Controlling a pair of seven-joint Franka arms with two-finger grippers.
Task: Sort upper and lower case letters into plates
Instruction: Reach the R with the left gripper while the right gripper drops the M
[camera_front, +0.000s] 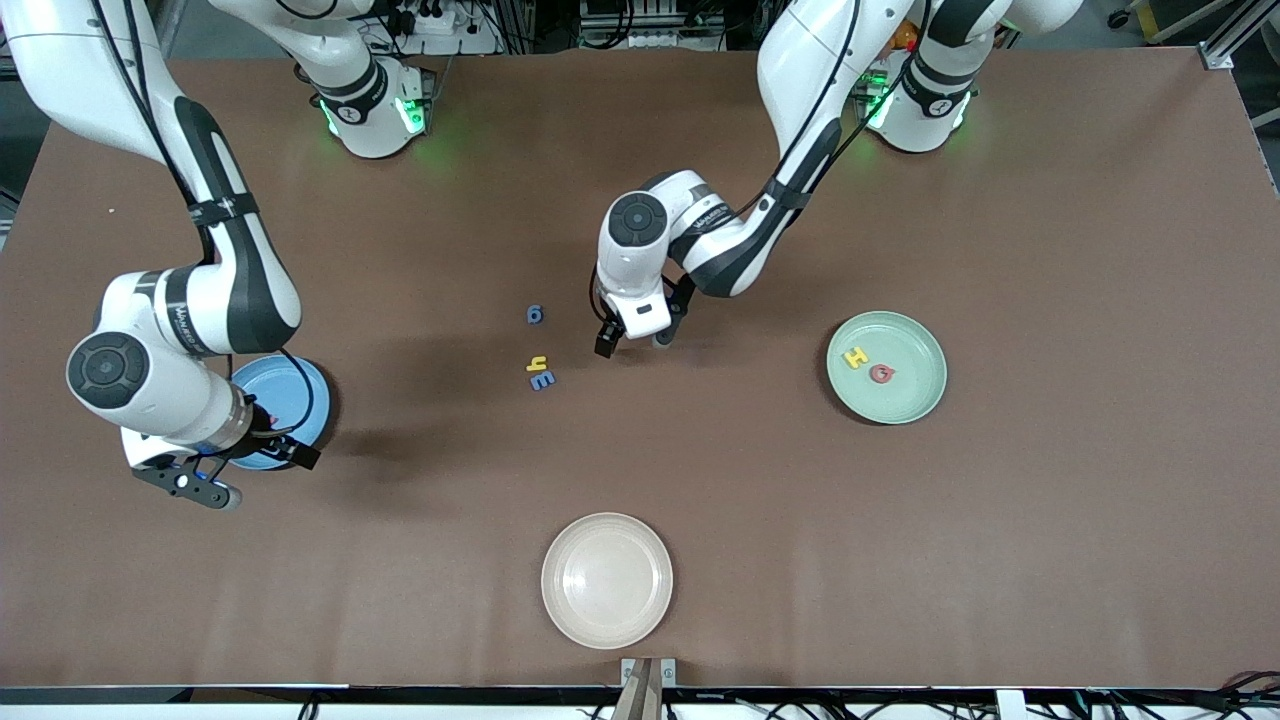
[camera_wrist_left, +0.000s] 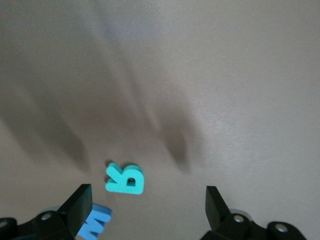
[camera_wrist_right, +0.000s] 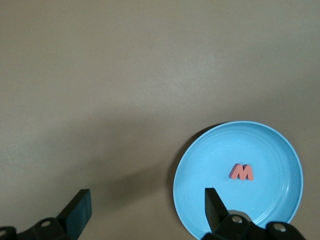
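My left gripper (camera_front: 635, 343) is open, low over the table's middle. In the left wrist view (camera_wrist_left: 147, 197) a teal letter (camera_wrist_left: 126, 179) lies between its fingers, and a blue letter (camera_wrist_left: 95, 222) lies by one finger (camera_wrist_left: 80, 200). The front view hides both. A blue letter (camera_front: 535, 315), a yellow letter (camera_front: 539, 363) and another blue letter (camera_front: 543, 380) lie beside it toward the right arm's end. The mint green plate (camera_front: 915, 390) holds a yellow letter (camera_front: 855, 357) and a red one (camera_front: 881, 373). My right gripper (camera_front: 240, 470) is open and empty at the blue plate's (camera_front: 300, 400) edge. That plate (camera_wrist_right: 260, 145) holds a red letter (camera_wrist_right: 242, 172).
A cream-white plate (camera_front: 607, 580) sits empty near the table's front edge, nearer to the camera than the loose letters. The right arm's forearm hangs over part of the blue plate.
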